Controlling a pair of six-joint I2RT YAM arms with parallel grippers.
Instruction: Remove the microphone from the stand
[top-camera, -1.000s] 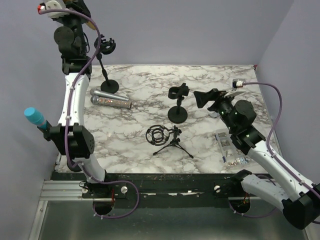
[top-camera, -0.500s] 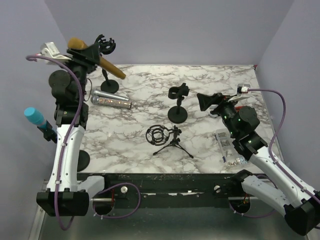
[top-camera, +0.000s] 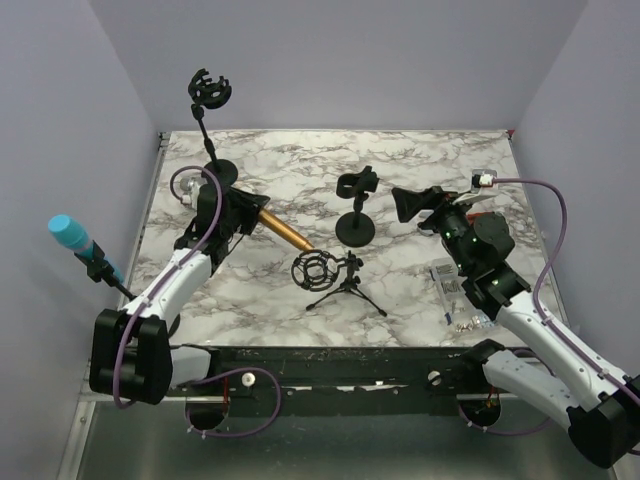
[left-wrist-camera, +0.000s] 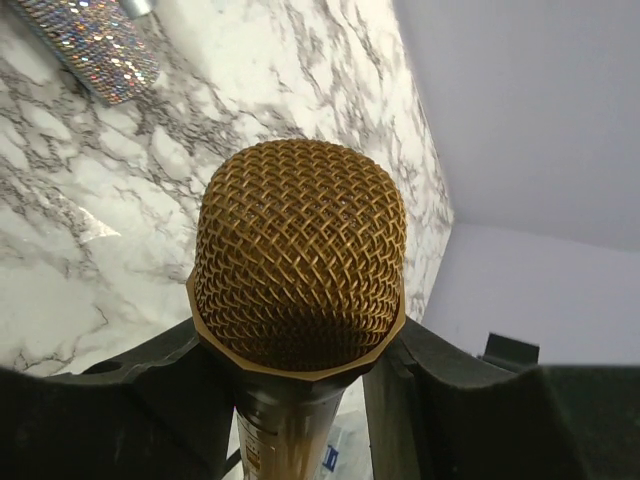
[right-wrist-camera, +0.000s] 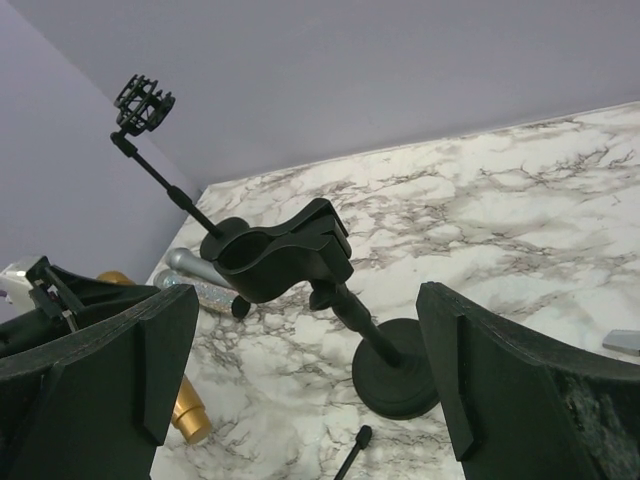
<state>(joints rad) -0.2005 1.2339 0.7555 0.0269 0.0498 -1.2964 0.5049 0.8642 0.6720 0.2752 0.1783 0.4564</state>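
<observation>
Marble table (top-camera: 420, 160) w/ 4 stands: tall stand (top-camera: 222, 172) back-left, short clip stand (top-camera: 356, 228) mid, tripod (top-camera: 345, 288) in front, one w/ teal mic front-left; small bags (top-camera: 447, 277) rt edge.

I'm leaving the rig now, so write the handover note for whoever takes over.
Left gripper: shut on the gold microphone, low over the marble table.
Right gripper: open, empty, beside the short clip stand.
Done: the tall stand has an empty mount; the microphone is out.
Left: set the microphone down and release; I cannot tell whether it touches the table.
</observation>
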